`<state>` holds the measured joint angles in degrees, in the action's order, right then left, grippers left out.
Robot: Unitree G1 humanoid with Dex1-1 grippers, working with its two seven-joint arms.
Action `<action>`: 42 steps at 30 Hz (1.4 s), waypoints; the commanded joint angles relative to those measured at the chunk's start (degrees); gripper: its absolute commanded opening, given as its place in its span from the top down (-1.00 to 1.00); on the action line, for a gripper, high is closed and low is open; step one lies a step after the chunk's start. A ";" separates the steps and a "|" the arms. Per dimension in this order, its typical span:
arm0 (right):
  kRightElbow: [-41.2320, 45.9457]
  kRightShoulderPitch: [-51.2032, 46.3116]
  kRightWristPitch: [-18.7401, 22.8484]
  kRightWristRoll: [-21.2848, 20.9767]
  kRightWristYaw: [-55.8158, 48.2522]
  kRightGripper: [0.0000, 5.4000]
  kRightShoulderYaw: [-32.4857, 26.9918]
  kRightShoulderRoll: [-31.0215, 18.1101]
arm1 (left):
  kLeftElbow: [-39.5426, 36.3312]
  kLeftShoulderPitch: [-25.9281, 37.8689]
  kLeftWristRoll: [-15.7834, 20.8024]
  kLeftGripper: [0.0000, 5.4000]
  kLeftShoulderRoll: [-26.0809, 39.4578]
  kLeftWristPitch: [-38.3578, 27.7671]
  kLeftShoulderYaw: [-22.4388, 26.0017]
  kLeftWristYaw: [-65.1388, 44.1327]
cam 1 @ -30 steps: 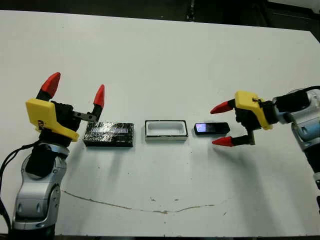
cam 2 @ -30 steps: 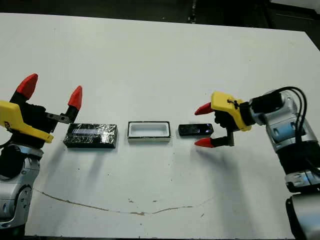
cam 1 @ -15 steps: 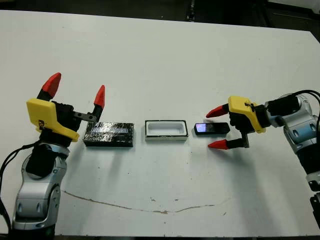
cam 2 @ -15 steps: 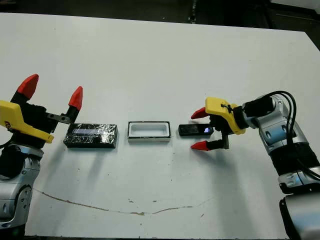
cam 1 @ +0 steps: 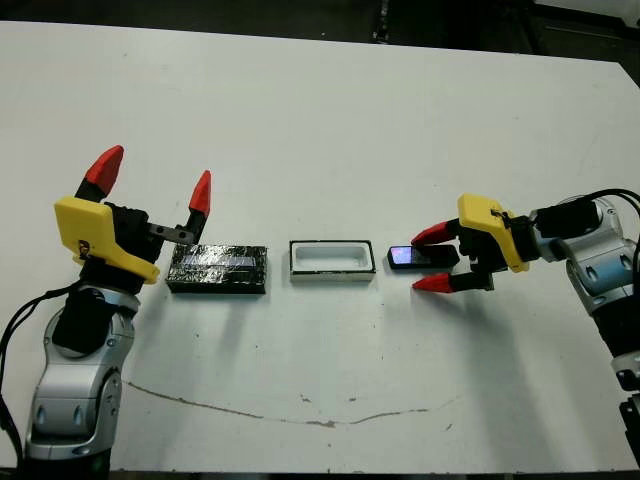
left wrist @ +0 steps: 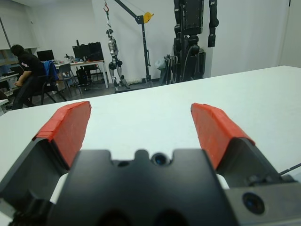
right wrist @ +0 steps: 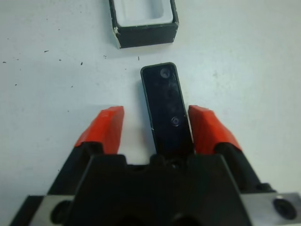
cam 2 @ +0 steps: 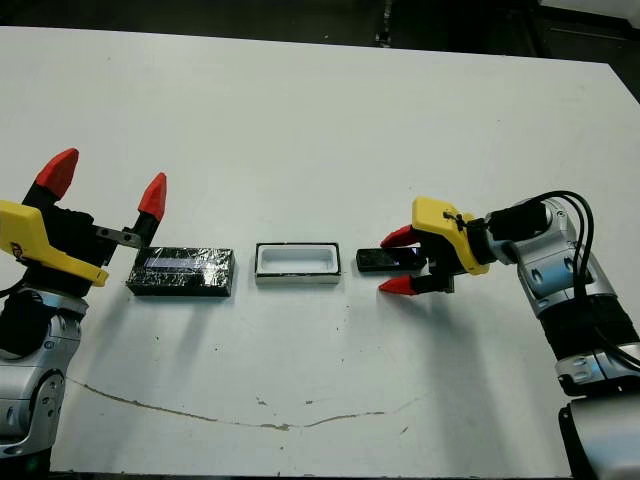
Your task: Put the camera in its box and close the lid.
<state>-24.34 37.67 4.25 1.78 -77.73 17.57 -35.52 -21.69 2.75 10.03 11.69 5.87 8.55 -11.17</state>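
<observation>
The camera (cam 1: pixel 415 256), a slim black bar with a bluish screen at its left end, lies flat on the white table right of the box (cam 1: pixel 332 262), a white-rimmed tray with a pale hollow. My right gripper (cam 1: pixel 428 260) is open and straddles the camera's right half, one red finger on each long side. In the right wrist view the camera (right wrist: pixel 165 101) lies between the fingers (right wrist: pixel 106 129), closer to one of them, with the box (right wrist: pixel 146 36) beyond its end. The lid (cam 1: pixel 218 268), a black slab with a pale stripe, lies left of the box. My left gripper (cam 1: pixel 152 180) hovers open just left of the lid.
A thin brownish line (cam 1: pixel 300 415) runs across the table near its front edge. The table's far edge (cam 1: pixel 300 35) meets a dark floor. In the left wrist view a seated person (left wrist: pixel 23 61) and tall equipment stands (left wrist: pixel 188 42) show beyond the table.
My right gripper has moved left along the camera, and its fingers have drawn closer together around it. The left arm, lid, box and camera have stayed put.
</observation>
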 commanded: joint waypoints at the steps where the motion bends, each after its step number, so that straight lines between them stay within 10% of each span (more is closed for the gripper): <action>1: -0.77 -0.77 -0.53 -1.91 -0.10 -0.08 1.37 -0.47 | 0.21 -0.25 -0.43 -1.00 0.27 -0.10 -0.03 0.23; 10: -0.49 0.20 -0.30 -2.85 -1.48 0.38 2.97 -1.06 | 0.26 -0.28 -0.50 -1.00 0.07 -0.30 0.15 0.42; 18: 1.54 0.52 -0.03 -2.55 -3.06 0.38 2.46 -2.42 | 0.00 -0.46 -0.53 -1.00 0.08 0.02 0.22 0.62; 35: 5.08 13.61 19.59 7.94 -5.75 0.38 -3.49 1.58 | 0.28 -0.51 -0.89 -1.00 0.09 -0.32 0.06 0.59; 42: 3.86 16.87 19.21 9.04 -4.98 0.38 -1.63 8.76 | -0.16 -0.75 -0.96 -1.00 -0.25 0.28 -0.08 0.98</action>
<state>-19.34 53.76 23.67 10.27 -82.21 15.13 -28.05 -21.72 2.66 9.28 11.42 5.73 8.56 -10.62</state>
